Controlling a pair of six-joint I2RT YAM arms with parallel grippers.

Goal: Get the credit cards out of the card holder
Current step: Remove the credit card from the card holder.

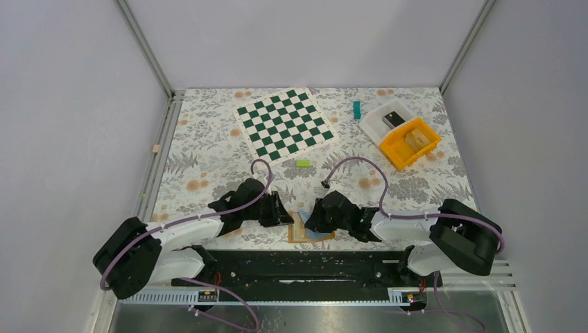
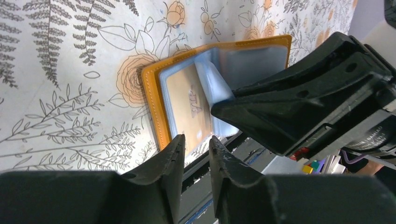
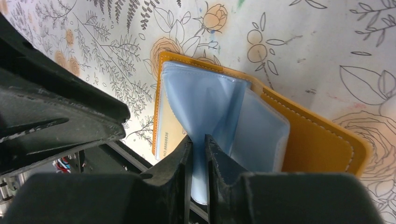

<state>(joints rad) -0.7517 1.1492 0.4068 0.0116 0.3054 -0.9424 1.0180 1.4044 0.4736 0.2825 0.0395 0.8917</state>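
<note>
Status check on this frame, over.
Right gripper pinching light-blue sheet from open card holder. Left gripper nearly closed at holder's edge, grip unclear. Nothing blocking.

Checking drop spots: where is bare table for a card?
Free: between the chessboard and the table's left edge; between the orange bin and the right arm. Crowded: near edge, where left gripper and right gripper meet at the card holder.
</note>
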